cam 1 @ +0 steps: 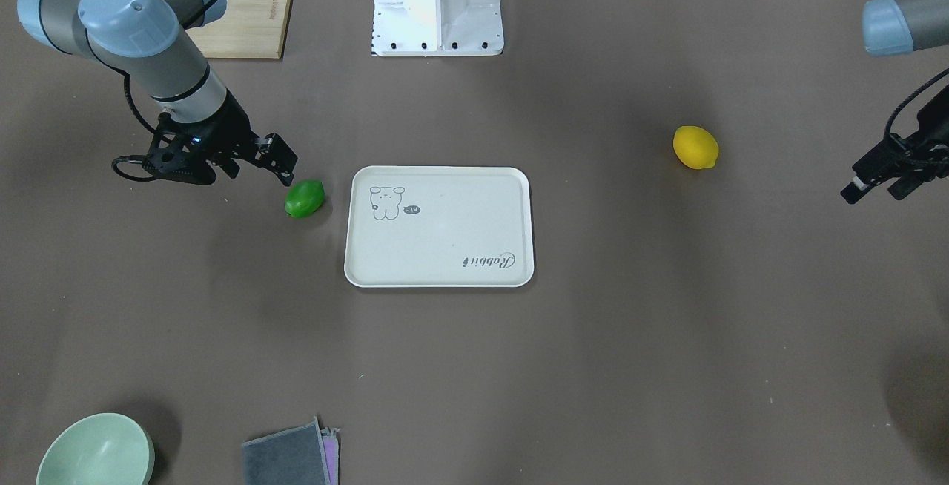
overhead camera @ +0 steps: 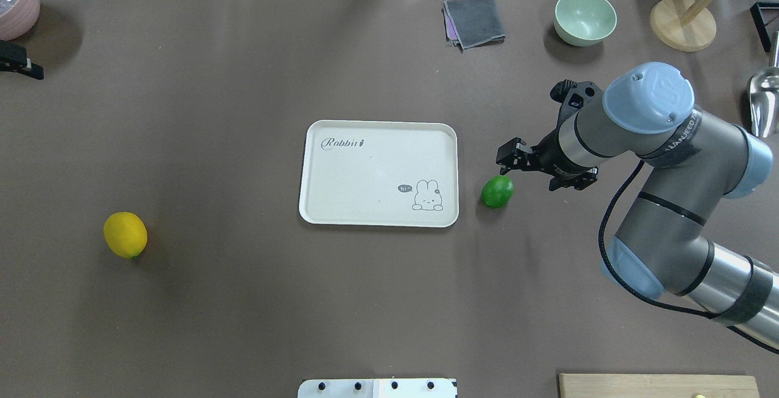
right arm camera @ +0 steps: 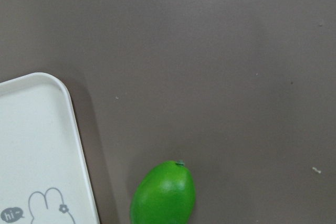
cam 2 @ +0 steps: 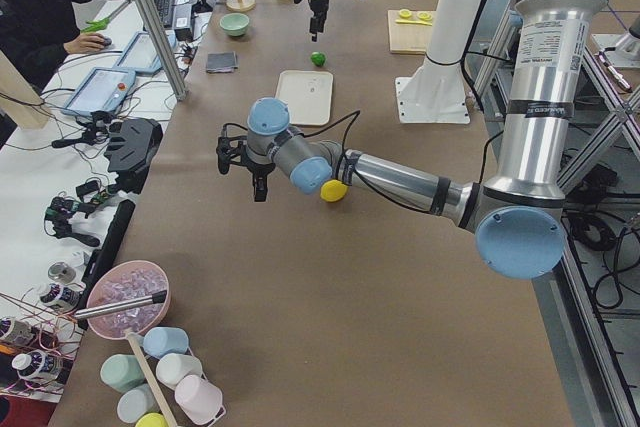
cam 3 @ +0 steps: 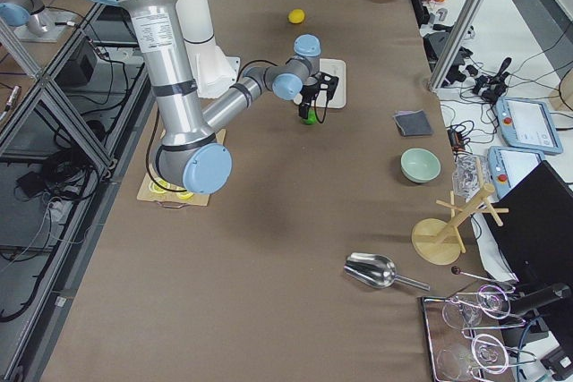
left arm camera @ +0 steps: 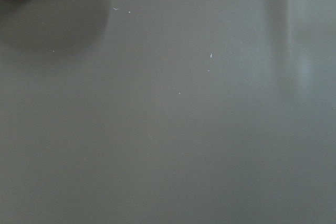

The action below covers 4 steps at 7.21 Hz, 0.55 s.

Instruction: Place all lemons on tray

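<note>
We see the right hand (overhead camera: 530, 170), spread wide and empty, hovering just beside the green lemon (overhead camera: 497, 192), which lies on the worktop (overhead camera: 243, 300) between hand and tray (overhead camera: 316, 203)

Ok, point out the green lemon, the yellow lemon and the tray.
green lemon (overhead camera: 497, 192), overhead view, middle of fruit
yellow lemon (overhead camera: 125, 235), overhead view, middle of fruit
tray (overhead camera: 365, 170), overhead view, bare middle

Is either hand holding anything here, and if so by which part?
Nothing is held. The right hand hovers near the green lemon, not closed on it; the left hand is well away from the yellow lemon.
</note>
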Each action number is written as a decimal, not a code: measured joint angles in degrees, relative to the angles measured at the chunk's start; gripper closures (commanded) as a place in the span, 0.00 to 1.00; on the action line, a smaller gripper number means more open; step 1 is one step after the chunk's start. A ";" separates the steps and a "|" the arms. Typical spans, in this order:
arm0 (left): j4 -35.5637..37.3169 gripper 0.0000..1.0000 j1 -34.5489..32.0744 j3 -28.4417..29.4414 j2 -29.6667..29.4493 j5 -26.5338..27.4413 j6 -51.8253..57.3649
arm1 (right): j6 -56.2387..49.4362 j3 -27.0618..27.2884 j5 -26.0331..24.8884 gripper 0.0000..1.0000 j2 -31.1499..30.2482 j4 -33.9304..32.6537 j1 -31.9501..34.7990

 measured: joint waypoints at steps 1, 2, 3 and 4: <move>-0.01 0.02 0.25 0.03 0.00 0.03 -0.10 | 2.30 -0.82 -1.36 0.00 1.39 -0.28 -0.92; -0.02 0.02 0.58 0.08 -0.03 0.05 -0.12 | 4.27 -2.29 -2.58 0.00 2.78 -0.38 -1.64; -0.02 0.02 0.88 0.14 -0.07 0.14 -0.13 | 5.32 -3.79 -3.78 0.00 3.72 -0.33 -2.32; -0.02 0.02 1.25 0.21 -0.08 0.43 -0.13 | 5.73 -5.02 -4.81 0.00 4.16 -0.15 -2.84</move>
